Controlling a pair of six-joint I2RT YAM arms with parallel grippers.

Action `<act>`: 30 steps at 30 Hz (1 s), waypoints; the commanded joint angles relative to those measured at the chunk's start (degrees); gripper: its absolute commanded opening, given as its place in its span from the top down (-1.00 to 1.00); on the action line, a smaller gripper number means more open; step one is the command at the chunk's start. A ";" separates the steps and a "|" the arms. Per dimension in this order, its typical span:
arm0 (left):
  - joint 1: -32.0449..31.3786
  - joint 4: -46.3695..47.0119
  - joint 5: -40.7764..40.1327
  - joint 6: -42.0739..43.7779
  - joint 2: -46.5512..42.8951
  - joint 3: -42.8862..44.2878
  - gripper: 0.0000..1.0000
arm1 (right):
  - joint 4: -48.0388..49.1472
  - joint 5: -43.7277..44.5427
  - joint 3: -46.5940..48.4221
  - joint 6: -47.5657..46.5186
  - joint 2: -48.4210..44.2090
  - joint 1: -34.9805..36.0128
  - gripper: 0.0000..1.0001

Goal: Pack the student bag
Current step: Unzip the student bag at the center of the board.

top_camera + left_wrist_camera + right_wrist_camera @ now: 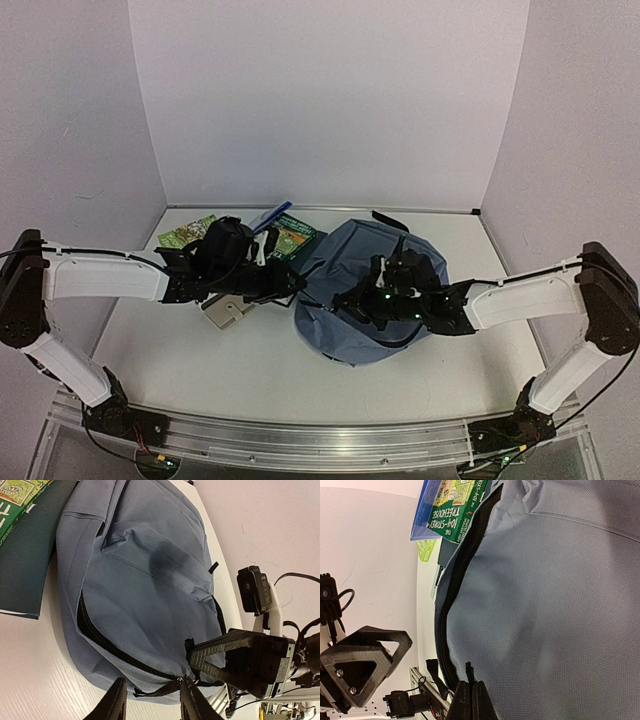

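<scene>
1. student bag (345, 255): grey-blue and soft, the biggest item. It lies flat on the white table (250, 370), just on the 3 o'clock side of table centre in the top view.
2. Main zipper (451, 600): black, closed along the bag's near rim. The front pocket (160, 565) faces up and its fabric is creased.
3. Black carry loop (386, 218): sticks out at the bag's 12 o'clock edge.
4. right gripper (471, 685): over the bag's 8 o'clock part, arm coming in from 3 o'clock. The fingers are clenched tight together on the fabric next to the zipper's end. A small black tab (468, 670) pokes out right at the tips; I cannot tell whether it is actually pinched.
5. left gripper (152, 681): at the bag's 9 o'clock rim, nose to nose with the right one and near it. The fingers are spread and released, clamping nothing. A thin black strap piece (160, 687) crosses the gap between them at the rim.
6. Green paperback (455, 507): cover reads "104-Storey Treehouse". It sits at the bag's 10 o'clock, right against the bag's edge.
7. Blue flat item (270, 215): at 11 o'clock of the paperback and partly under it.
8. Green leaflet (185, 232): at 9 o'clock of the paperback, well apart from the bag, at the table's far left.
9. Beige box (228, 312): at the bag's 9 o'clock, partly hidden beneath the left arm's wrist.
</scene>
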 commanded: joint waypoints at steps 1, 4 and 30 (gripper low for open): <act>-0.21 2.64 2.70 -0.58 -0.60 -1.03 0.18 | 0.22 2.25 -0.32 0.30 -2.84 0.37 1.00; -0.26 2.74 2.76 -1.36 0.59 -0.86 0.09 | -0.17 2.82 -0.27 0.11 -3.37 0.48 1.00; -0.21 5.24 7.17 -4.39 5.42 0.44 0.19 | -1.26 3.49 0.25 -0.55 -3.14 1.03 1.00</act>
